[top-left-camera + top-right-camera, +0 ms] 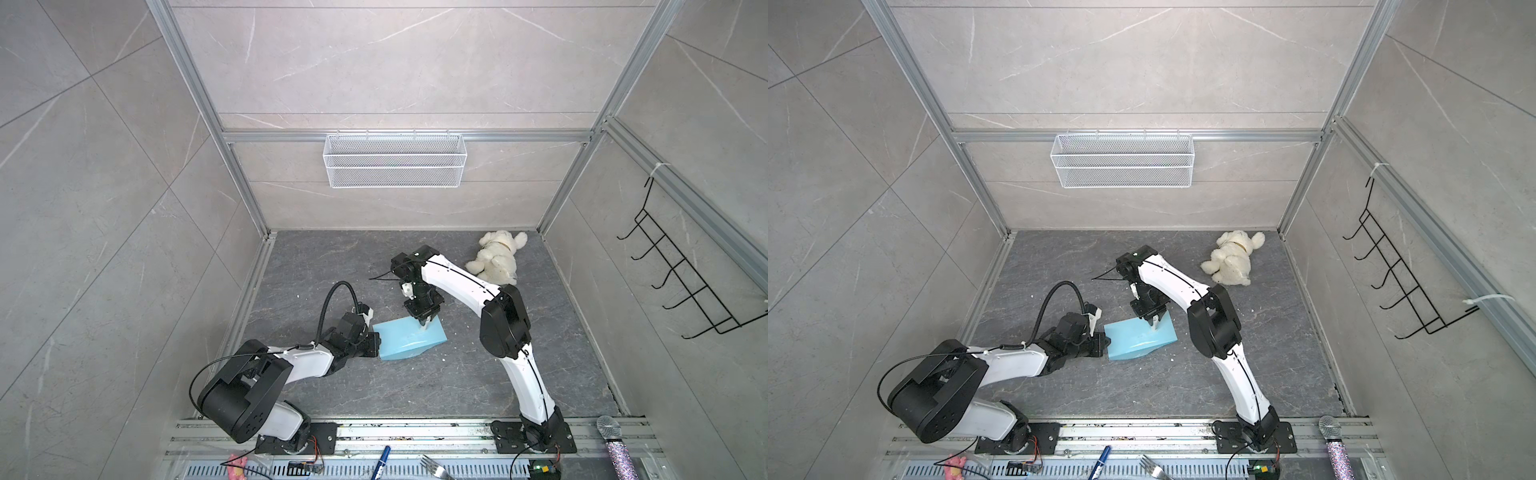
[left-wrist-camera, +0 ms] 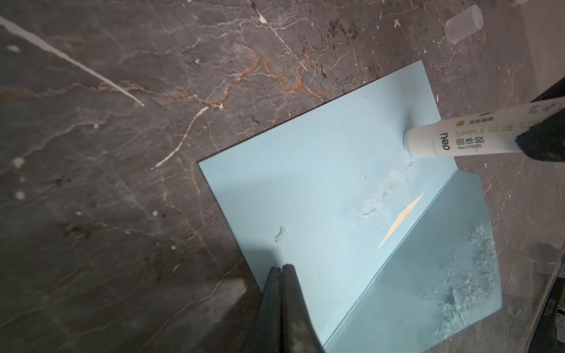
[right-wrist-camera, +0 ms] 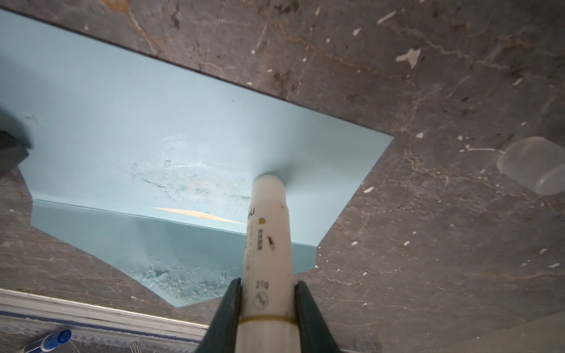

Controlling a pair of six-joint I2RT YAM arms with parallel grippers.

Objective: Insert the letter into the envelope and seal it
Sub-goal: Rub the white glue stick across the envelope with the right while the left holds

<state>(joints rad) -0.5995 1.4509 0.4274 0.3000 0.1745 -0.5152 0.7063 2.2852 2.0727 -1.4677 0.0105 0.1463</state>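
The left gripper (image 2: 282, 269), nearest the front edge of the table (image 1: 415, 395), has its jaws fully closed on nothing and appears to pin the left end of the envelope (image 1: 409, 345). The envelope lies flat near the table's middle, its glue-smeared flap (image 2: 428, 275) open toward the front edge and a tan sliver of the letter (image 2: 400, 220) showing at the mouth. Farther back, the right gripper (image 3: 267, 290) clamps a glue stick (image 3: 269, 229), tip pressed on the envelope. The paper is judged light, limp and apt to slide, so the flap is best taken by a clean margin.
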